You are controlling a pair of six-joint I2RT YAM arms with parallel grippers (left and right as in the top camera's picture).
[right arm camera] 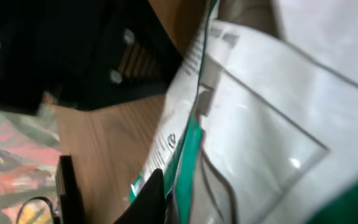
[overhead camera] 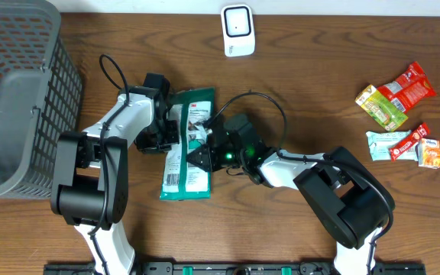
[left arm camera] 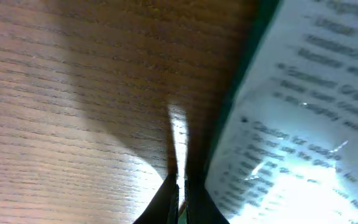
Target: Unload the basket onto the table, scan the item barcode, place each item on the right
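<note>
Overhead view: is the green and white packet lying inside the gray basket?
No, the packet lies flat on the wooden table, to the right of the basket.

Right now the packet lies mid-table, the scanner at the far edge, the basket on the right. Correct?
No: the overhead view shows the basket on the left. The packet does lie mid-table, the scanner at the far edge.

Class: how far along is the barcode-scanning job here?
Done: both grippers are at the green package. In hand: right gripper at its middle, grip unclear; left gripper shut beside it. Left: carrying it to the white scanner; it lies on the table.
</note>
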